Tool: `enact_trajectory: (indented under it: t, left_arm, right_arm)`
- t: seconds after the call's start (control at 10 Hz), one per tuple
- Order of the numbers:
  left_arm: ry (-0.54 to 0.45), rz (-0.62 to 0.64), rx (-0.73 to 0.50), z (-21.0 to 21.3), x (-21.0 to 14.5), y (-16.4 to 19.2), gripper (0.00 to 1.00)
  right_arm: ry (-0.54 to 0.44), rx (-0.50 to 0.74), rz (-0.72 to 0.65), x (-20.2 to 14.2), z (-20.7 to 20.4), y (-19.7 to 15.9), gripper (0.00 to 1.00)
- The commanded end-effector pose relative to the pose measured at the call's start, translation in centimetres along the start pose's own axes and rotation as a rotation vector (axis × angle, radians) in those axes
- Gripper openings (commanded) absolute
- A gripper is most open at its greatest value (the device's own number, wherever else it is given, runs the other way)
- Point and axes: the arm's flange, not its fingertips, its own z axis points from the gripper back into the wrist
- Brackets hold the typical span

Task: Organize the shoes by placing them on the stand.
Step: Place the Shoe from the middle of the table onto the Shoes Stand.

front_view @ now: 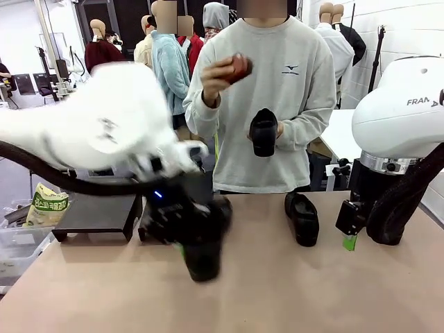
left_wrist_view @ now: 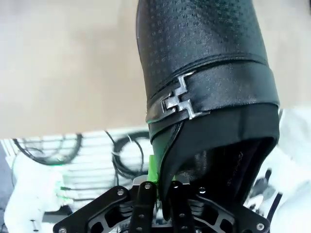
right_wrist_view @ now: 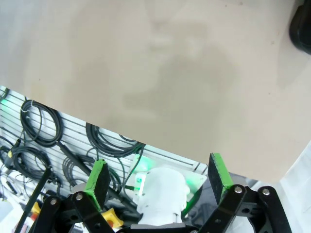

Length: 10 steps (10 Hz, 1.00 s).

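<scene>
At the left of the table (front_view: 83, 291) we see a low black stand (front_view: 94, 211). Just right of it our left gripper (front_view: 184, 244), blurred in the front view, is clenched on the back rim of a black shoe (front_view: 202, 258). This shoe points toe-down toward the table, and it has a metal buckle (left_wrist_view: 180, 102). Across the table, a person's hand (front_view: 279, 130) holds a second shoe (front_view: 263, 132) at chest height. A third shoe (front_view: 302, 218) lies on the table. At the far right our right gripper (front_view: 350, 241) is released, its jaws wide apart and grasping nothing.
</scene>
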Motion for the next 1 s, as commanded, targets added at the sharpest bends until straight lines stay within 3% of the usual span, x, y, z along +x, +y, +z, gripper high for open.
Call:
enact_trajectory:
  t: [0.0, 0.1, 0.2, 0.4, 0.5, 0.6, 0.9]
  left_arm:
    - [-0.266, 0.043, 0.020, 4.0, 1.5, 5.8, 0.00]
    - [-0.328, 0.024, 0.020, 5.8, 1.8, 7.5, 0.00]
    - [-0.325, -0.008, 0.130, 7.8, 1.7, 9.2, 0.00]
    - [-0.296, 0.029, 0.121, 11.1, 1.5, 12.7, 0.00]
    - [-0.320, 0.135, -0.098, 11.8, 0.8, 11.1, 0.00]
    - [-0.307, 0.027, 0.110, 9.9, 2.1, 11.8, 0.00]
    - [-0.307, 0.027, 0.110, 9.9, 2.1, 11.8, 0.00]
  right_arm:
    - [0.001, -0.006, -0.011, 0.1, 0.0, 0.2, 1.00]
    - [0.001, -0.006, -0.011, 0.1, 0.0, 0.2, 1.00]
    - [0.001, -0.006, -0.011, 0.1, 0.0, 0.2, 1.00]
    - [0.001, -0.006, -0.011, 0.1, 0.0, 0.2, 1.00]
    - [0.001, -0.006, -0.011, 0.1, 0.0, 0.2, 1.00]
    - [0.001, -0.006, -0.011, 0.1, 0.0, 0.2, 1.00]
    - [0.001, -0.006, -0.011, 0.1, 0.0, 0.2, 1.00]
